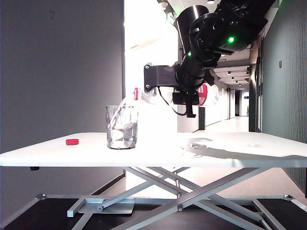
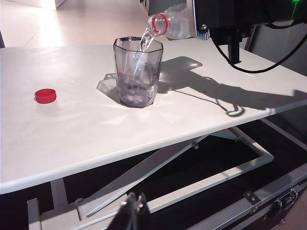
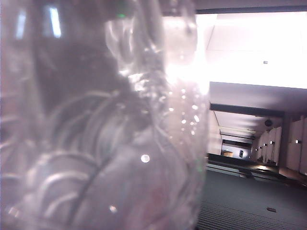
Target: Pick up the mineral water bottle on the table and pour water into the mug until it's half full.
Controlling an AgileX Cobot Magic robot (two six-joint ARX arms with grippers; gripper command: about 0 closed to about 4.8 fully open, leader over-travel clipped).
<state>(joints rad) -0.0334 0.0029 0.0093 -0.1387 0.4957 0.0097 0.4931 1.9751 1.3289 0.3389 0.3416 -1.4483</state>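
The mineral water bottle (image 1: 148, 97) lies tipped nearly level above the table (image 1: 240, 148), its red-ringed mouth over the rim of the mug (image 1: 122, 127). My right gripper (image 1: 188, 94) is shut on the bottle's body near the red label. In the left wrist view a thin stream runs from the bottle (image 2: 170, 24) into the mug (image 2: 137, 72), which holds water in its lower part. The right wrist view is filled by the clear bottle (image 3: 105, 134), and its fingers are hidden. My left gripper (image 2: 135, 197) hangs shut and empty a little higher than the table top.
A small red cap (image 1: 72, 142) lies on the table left of the mug, also seen as the cap (image 2: 45, 96) in the left wrist view. The grey scissor frame (image 1: 192, 191) stands under the table. A cable (image 2: 259, 67) dangles from the right arm.
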